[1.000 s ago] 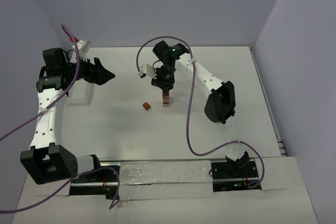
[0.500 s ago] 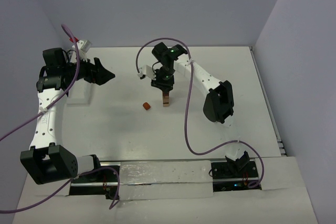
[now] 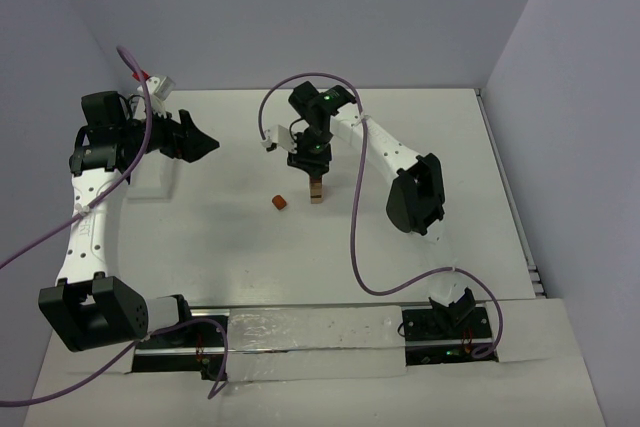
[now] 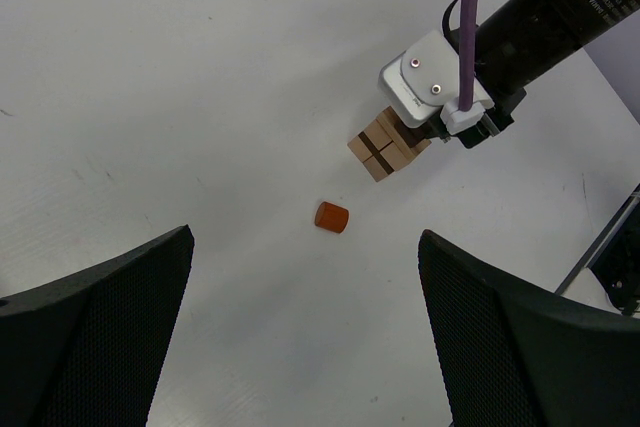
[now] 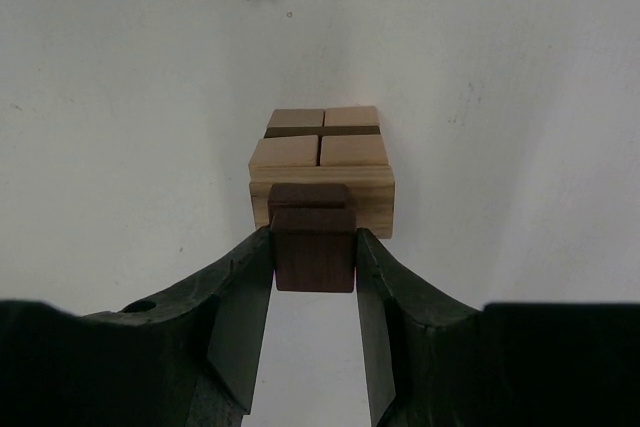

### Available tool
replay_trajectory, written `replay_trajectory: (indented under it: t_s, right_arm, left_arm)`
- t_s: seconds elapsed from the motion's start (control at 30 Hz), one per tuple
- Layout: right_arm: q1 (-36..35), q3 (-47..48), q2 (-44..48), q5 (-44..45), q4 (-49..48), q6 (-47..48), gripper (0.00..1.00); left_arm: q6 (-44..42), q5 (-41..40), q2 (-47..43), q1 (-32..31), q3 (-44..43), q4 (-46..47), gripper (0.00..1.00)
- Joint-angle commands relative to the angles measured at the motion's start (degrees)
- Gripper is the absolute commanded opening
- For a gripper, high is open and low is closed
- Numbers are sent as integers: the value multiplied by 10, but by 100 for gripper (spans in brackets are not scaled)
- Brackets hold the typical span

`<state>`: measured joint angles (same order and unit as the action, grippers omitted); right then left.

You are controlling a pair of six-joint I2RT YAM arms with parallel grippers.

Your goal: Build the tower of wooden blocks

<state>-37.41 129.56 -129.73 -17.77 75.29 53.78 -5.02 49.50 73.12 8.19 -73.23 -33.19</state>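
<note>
Your right gripper [image 5: 313,282] pinches a dark block [image 5: 313,245]; the tower [image 5: 322,152] sits just beyond the fingertips, so centre, lower, release.

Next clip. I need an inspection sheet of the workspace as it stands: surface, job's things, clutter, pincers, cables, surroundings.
Surface: white table, with faint scuffs.
Job's things: tower of pale tan blocks stands mid-table. A dark brown block is held at its top; I cannot tell if they touch. One reddish-brown block lies loose, apart from the tower.
Clutter: a white tray at the table's left, under the left arm.
Pincers: right pincer is shut on the dark brown block. Left pincer is open and empty, away from the tower.
Cables: a purple cable loops off each arm, not touching the blocks.
Surroundings: pale lavender walls on three sides.
</note>
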Motion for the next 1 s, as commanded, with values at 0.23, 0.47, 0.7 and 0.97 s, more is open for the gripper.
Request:
replay_trajectory:
  t_s: [0.23,0.47,0.7,0.97]
  right_arm:
    - [-7,26,4,2,11,-3,69]
    - [-10,33,17,-1,17,-6,97]
    - [-18,42,64,21,3,-21,100]
    - [-16,-1,192,31,-93,-74,100]
  left_arm:
    - [-2,7,-4,-4,-23,15,99]
    - [-2,8,-3,-3,-23,16,99]
    - [5,3,-6,-3,-23,19,99]
    - [-32,6,-34,-8,48,44,99]
